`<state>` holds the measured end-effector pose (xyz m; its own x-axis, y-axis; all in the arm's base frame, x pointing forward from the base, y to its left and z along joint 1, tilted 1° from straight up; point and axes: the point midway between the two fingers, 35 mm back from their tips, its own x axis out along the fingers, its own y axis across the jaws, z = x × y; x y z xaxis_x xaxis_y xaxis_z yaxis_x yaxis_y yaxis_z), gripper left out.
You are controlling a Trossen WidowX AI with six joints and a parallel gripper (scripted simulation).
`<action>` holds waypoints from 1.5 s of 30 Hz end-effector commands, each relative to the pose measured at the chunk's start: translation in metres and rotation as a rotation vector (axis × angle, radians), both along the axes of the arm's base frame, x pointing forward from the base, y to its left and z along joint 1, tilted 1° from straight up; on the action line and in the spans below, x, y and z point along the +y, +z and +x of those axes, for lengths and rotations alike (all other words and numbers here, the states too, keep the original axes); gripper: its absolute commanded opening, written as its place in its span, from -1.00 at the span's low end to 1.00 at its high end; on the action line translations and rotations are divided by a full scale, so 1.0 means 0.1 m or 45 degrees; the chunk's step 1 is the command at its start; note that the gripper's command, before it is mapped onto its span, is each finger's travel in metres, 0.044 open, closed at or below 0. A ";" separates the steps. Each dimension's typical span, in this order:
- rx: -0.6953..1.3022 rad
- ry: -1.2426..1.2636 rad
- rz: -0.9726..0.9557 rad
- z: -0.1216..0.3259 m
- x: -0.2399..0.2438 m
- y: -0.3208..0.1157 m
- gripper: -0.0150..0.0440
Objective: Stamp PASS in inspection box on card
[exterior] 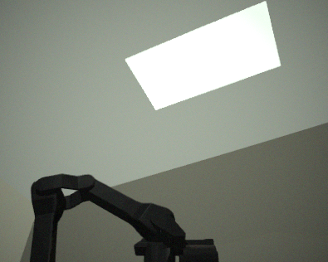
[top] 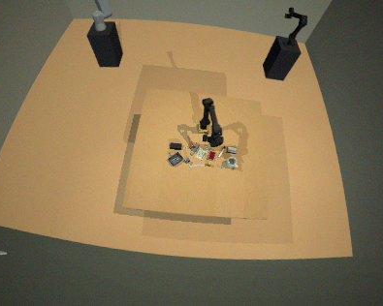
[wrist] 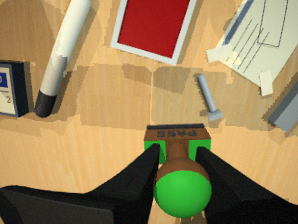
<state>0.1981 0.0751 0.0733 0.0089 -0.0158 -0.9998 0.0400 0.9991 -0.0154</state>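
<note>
My gripper [wrist: 177, 151] is shut on the PASS stamp [wrist: 183, 194], which has a green knob, brown body and green side grips. The PASS lettering faces the camera, and the dark stamping edge points toward the top of the wrist view. The stamp is held above the bench, short of the red ink pad [wrist: 155, 22] [top: 211, 155], which has a pale rim. The card [wrist: 239, 46] [top: 201, 153] lies taped at the upper right of the wrist view. Its box outline [wrist: 270, 46] shows only partly, with no print in the visible part. The stamp's underside is hidden.
A white marker with a black end [wrist: 62, 55] and a dark-edged box [wrist: 21, 90] lie left of the pad. A grey bolt [wrist: 207, 95] lies ahead of the stamp, right of centre. A grey bar [wrist: 286, 109] is at the right. A mug [top: 232, 163] and dark tray [top: 175, 159] stand farther out.
</note>
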 end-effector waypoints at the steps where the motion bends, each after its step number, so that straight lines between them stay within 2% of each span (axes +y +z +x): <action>1: -0.009 -0.004 -0.001 0.01 0.00 0.04 -0.49; 18: -0.009 -0.004 -0.002 0.03 0.01 0.12 -0.49; 39: -0.018 -0.004 -0.001 0.95 0.15 0.15 -0.49; 45: -0.019 -0.004 -0.001 0.98 0.15 0.15 -0.49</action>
<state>0.2921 0.0905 0.0856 0.0120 -0.0151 -0.9998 0.0464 0.9988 -0.0145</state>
